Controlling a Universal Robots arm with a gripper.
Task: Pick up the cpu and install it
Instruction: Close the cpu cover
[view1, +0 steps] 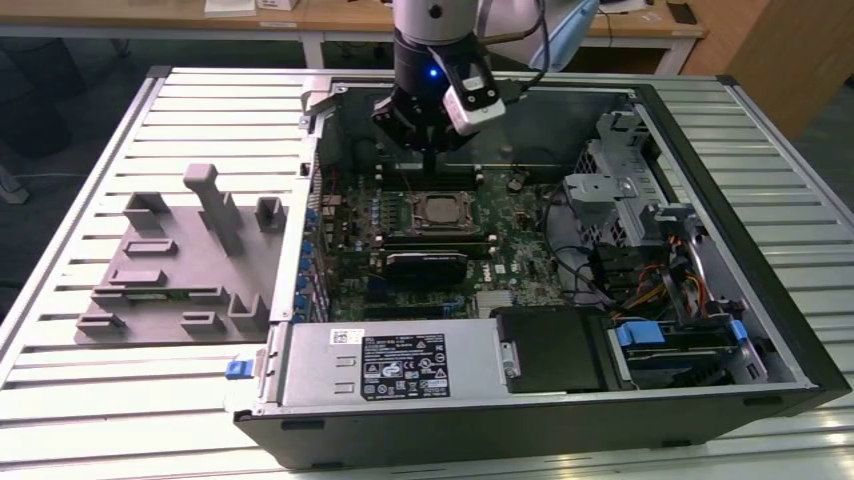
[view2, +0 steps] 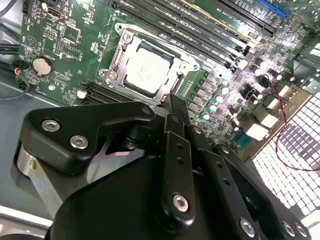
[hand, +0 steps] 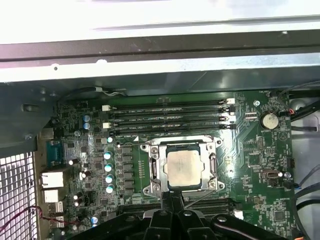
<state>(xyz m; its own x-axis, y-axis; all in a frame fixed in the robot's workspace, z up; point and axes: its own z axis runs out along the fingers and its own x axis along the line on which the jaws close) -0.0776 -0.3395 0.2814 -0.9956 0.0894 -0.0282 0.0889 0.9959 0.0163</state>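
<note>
The cpu (view1: 438, 210) lies flat inside the metal-framed socket (view1: 441, 228) on the green motherboard of the open computer case. In both wrist views its silvery top plate (hand: 185, 167) (view2: 147, 70) sits level within the socket frame. My gripper (view1: 430, 168) hangs just above the board on the far side of the socket. Its black fingers (hand: 173, 196) (view2: 172, 102) are pressed together with nothing between them, their tips close to the socket's edge and apart from the chip.
A grey fixture tray (view1: 174, 260) lies on the slatted table at the exterior view's left. Memory slots (hand: 170, 115) run beside the socket. A power supply (view1: 387, 365), a black heatsink block (view1: 427, 265) and a drive cage with cables (view1: 627, 210) crowd the case.
</note>
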